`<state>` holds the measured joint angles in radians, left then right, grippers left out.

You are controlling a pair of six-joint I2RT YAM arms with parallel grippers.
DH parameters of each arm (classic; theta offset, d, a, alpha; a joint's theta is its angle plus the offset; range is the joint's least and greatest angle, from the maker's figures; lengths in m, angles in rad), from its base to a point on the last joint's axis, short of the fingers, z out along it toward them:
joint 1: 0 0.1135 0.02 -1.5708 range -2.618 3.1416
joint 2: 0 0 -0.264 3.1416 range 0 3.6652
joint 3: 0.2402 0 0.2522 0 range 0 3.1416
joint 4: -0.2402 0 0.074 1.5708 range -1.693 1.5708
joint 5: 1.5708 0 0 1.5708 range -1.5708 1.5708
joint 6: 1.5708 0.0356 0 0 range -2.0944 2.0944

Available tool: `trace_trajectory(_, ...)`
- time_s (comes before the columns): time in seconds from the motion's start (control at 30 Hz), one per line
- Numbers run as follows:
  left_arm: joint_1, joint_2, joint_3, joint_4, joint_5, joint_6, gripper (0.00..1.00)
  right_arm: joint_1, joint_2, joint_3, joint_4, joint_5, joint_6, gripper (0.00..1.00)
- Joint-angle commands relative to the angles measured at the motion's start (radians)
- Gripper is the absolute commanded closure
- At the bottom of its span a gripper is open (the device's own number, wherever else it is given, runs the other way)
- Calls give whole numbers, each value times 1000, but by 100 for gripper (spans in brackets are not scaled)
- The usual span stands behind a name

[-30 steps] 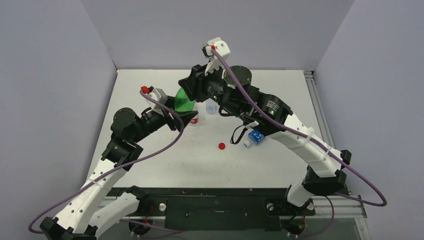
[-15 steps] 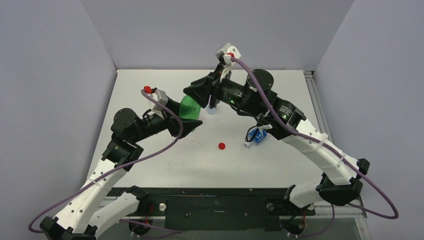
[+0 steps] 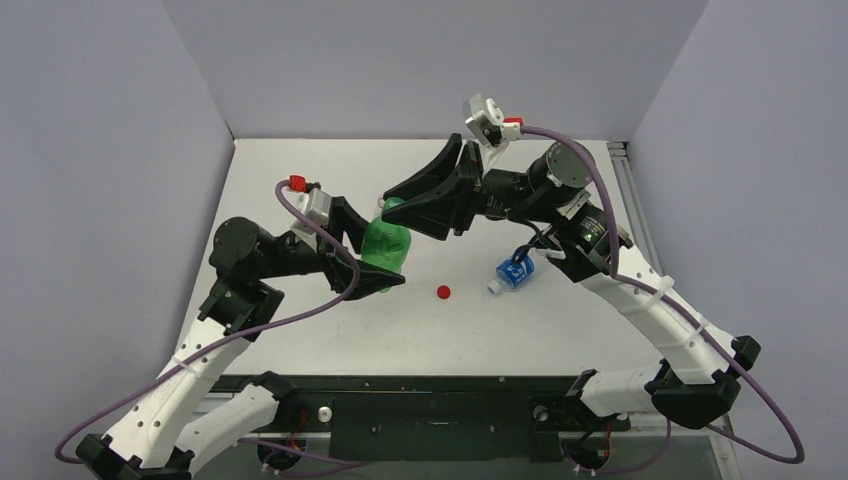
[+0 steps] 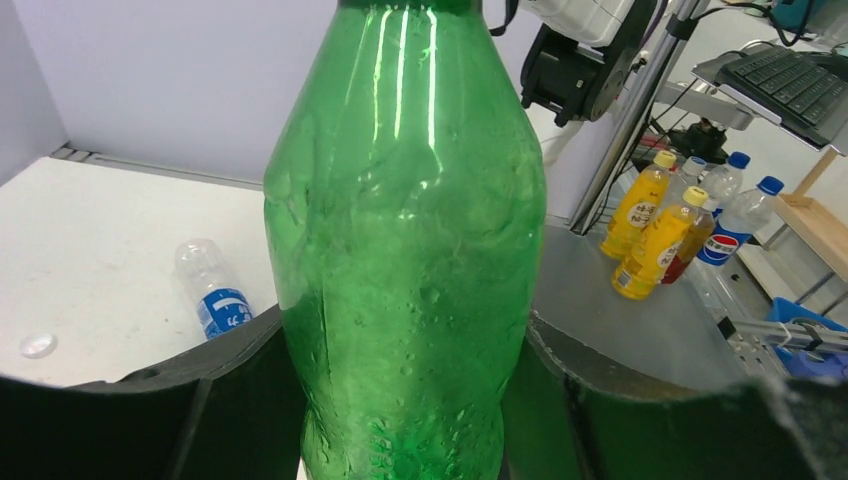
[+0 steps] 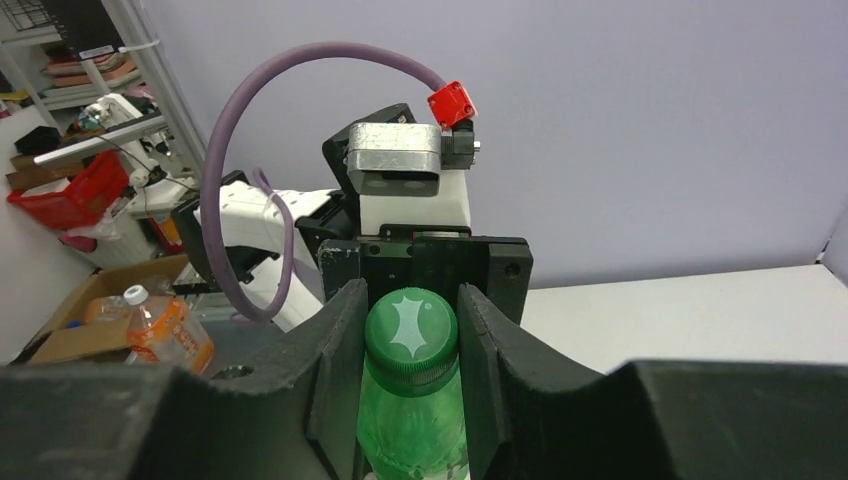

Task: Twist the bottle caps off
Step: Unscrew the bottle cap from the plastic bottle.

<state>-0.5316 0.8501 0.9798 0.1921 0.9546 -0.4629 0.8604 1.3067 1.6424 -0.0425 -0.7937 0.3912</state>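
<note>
The green bottle hangs above the table's middle, neck pointing away and up. My left gripper is shut on its body; in the left wrist view the green bottle fills the space between my left gripper's black fingers. My right gripper is shut on the green cap, which sits on the neck, and my right gripper presses it from both sides. A loose red cap lies on the table. The blue-label bottle lies on its side, its white cap on.
A small pale round cap lies on the table near the blue-label bottle. Beyond the table stand several yellow and blue-capped drink bottles. Grey walls close the table at the back and sides.
Both arms carried the green bottle nearer and slightly right. It went from steeply tilted to more upright. The right wrist swung right and rotated, still on the cap.
</note>
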Motion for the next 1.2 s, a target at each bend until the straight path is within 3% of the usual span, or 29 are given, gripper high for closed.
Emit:
trace_trajectory(0.0,-5,4,37,46,63,-31,100,-50,-53,-25,130,-126,72,94)
trace_trajectory(0.03,-4,4,35,45,63,-23,100,-56,-61,-2,38,-14,44,77)
trace_trajectory(0.13,-4,3,31,21,32,18,100,-33,-79,44,-139,301,-98,45)
trace_trajectory(0.27,-4,4,22,-39,-101,125,100,86,-59,129,-299,774,-207,27)
trace_trajectory(0.4,-5,9,11,-88,-240,232,100,253,51,324,-464,1086,-250,20)
trace_trajectory(0.53,-5,14,-1,-100,-355,297,100,301,175,462,-573,1217,-228,18)
trace_trajectory(0.87,-5,-3,-17,-85,-376,311,100,306,255,511,-555,1153,-185,27)
trace_trajectory(1.0,-5,-6,-21,-81,-385,313,100,296,263,502,-544,1113,-157,40)
trace_trajectory(1.17,-5,-8,-26,-79,-391,312,100,272,250,454,-515,1056,-117,69)
